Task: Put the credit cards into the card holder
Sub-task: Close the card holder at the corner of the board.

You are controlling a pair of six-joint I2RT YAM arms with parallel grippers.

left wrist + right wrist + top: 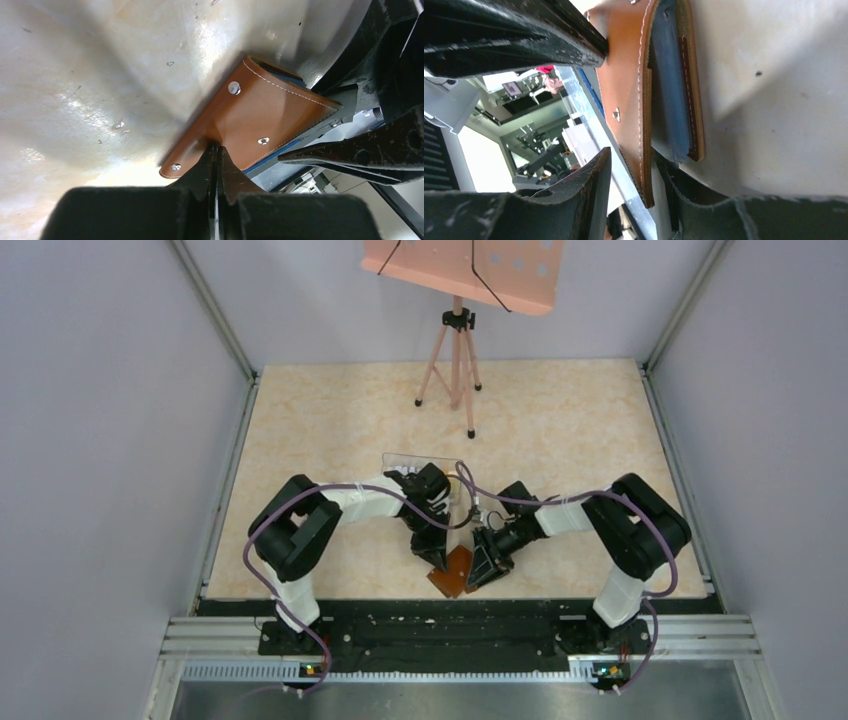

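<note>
The brown leather card holder [452,572] rests on the table near the front edge, between both grippers. My left gripper [217,150] is shut and empty, its tips pressing on the holder's leather face, and shows in the top view [435,558]. My right gripper [634,157] is open, its fingers straddling one brown leaf [626,85] of the holder without closing; it also shows in the top view [487,562]. A blue-grey card [671,90] sits between the holder's leaves, and its blue edge shows in the left wrist view [279,152]. No loose cards are in view.
A clear plastic box [420,462] lies behind the grippers, partly hidden by the left arm. A pink tripod stand [456,360] stands at the back with a pink board [460,270] on top. Metal rails [460,635] run along the near edge.
</note>
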